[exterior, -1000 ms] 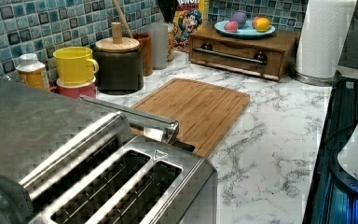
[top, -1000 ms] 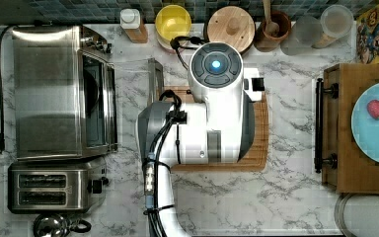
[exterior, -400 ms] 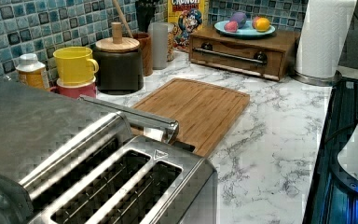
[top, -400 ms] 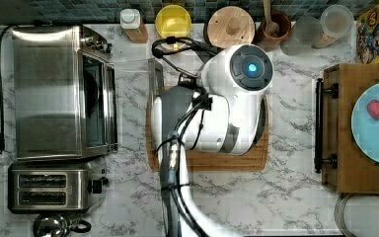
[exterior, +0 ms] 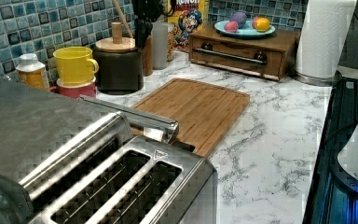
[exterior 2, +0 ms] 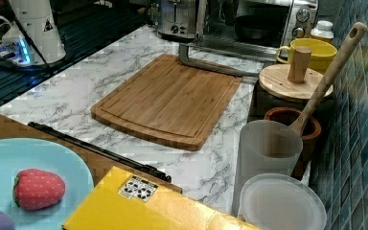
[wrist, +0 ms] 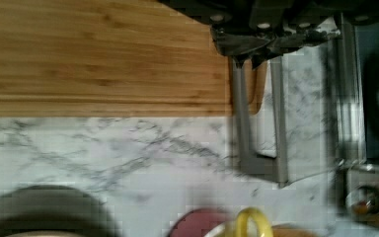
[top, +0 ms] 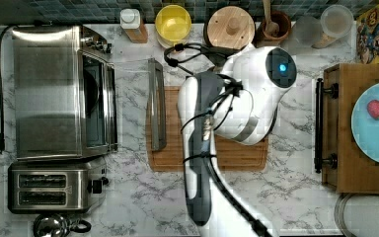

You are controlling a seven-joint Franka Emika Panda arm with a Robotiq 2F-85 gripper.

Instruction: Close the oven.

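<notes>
The oven (top: 54, 94) is a steel box at the top view's left. Its glass door (top: 131, 103) lies folded down flat and open. The door's long bar handle (top: 156, 103) reaches over the edge of the cutting board (top: 227, 158). The handle (exterior: 130, 114) also shows in the left view and, as handle (exterior 2: 211, 64), in the right view in front of the oven (exterior 2: 268, 19). In the wrist view my gripper (wrist: 261, 34) hangs above the handle (wrist: 241, 118), apart from it. My white arm (top: 246, 98) stands over the board, to the top view's right of the door.
A two-slot toaster (top: 49, 187) sits beside the oven. A yellow mug (top: 172, 22), a wooden-lidded canister (top: 229, 24) and a utensil pot (exterior 2: 292, 124) line the tiled wall. A wooden drawer box (top: 340, 123) with a blue plate is at the top view's right. A paper towel roll (exterior: 324, 37) stands near it.
My arm has swung toward the top view's right, away from the oven. The door has stayed down and open.
</notes>
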